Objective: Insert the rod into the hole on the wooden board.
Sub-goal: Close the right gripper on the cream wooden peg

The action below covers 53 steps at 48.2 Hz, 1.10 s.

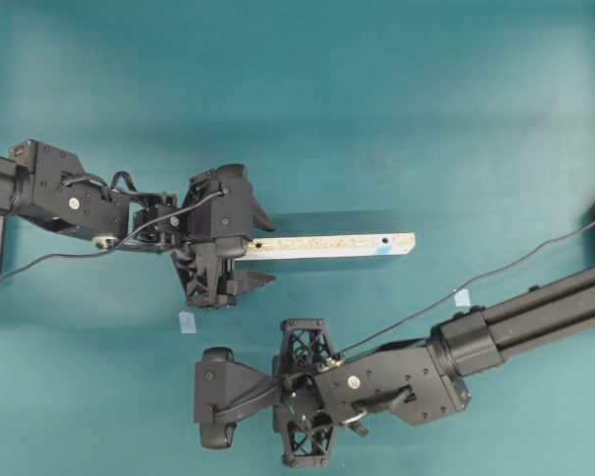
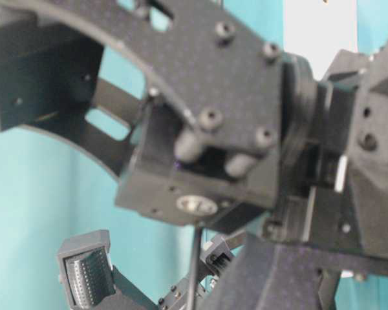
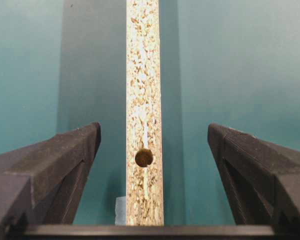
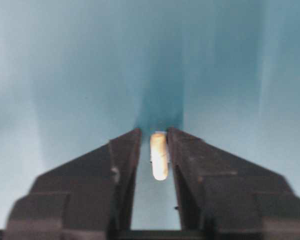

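The wooden board [image 1: 327, 245] lies flat across the middle of the teal table, with a small hole near each end and a blue mark at its right end. Its left end sits between the wide-open fingers of my left gripper [image 1: 268, 250], apart from both. In the left wrist view the board [image 3: 144, 75] runs straight ahead, its hole [image 3: 144, 158] centred between the jaws of the left gripper [image 3: 154, 129]. The rod [image 4: 159, 156], a short cream peg, lies on the table between the narrowed fingers of my right gripper [image 4: 153, 132]. It touches the right finger, and a thin gap shows on its left. From overhead the right gripper [image 1: 215, 397] hides it.
Two pale-blue tape squares are stuck on the table, one [image 1: 186, 321] below the left gripper and one [image 1: 462, 297] beside the right arm. A third [image 3: 120, 210] shows beside the board's near end. Blurred black arm parts fill the table-level view.
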Each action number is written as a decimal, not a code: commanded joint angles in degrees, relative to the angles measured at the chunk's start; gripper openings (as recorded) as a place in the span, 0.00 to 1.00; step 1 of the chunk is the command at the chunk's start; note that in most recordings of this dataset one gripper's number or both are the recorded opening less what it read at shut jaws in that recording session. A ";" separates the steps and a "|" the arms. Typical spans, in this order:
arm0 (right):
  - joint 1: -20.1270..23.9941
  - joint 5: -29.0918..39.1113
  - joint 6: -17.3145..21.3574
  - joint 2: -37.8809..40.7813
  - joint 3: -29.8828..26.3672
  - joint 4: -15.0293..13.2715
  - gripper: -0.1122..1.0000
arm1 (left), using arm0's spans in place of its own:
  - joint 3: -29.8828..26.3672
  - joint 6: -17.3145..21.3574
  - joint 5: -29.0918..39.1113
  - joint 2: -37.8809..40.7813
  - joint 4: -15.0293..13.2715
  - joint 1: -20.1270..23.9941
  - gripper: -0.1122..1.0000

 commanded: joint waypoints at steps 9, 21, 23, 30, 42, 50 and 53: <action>0.09 -0.26 -0.09 -1.23 -0.35 -0.44 0.33 | -0.53 -0.44 -0.44 -1.14 0.00 -0.35 0.99; 0.09 0.09 -0.09 -1.23 -0.26 -1.41 0.33 | -0.53 -0.53 -0.53 -1.14 0.00 -0.44 0.99; 0.09 0.09 -0.09 -1.23 -0.26 -1.49 0.33 | -0.53 -0.53 -0.44 -1.14 0.00 -0.44 0.99; 0.09 0.00 -0.09 -1.23 0.09 -1.67 0.33 | -0.53 -0.53 -0.44 -1.14 0.00 -0.62 0.99; 0.09 -0.26 -0.09 -1.23 0.70 -1.76 0.32 | -0.62 -0.53 -0.44 -1.14 0.00 -0.70 0.99; 0.09 0.26 -0.18 -1.41 0.70 -2.02 0.19 | -0.70 -0.53 -0.44 -1.14 0.00 -0.79 0.99; 0.09 0.26 -0.18 -1.58 0.70 -2.02 0.19 | -0.70 -0.53 -0.44 -1.14 0.00 -0.79 0.99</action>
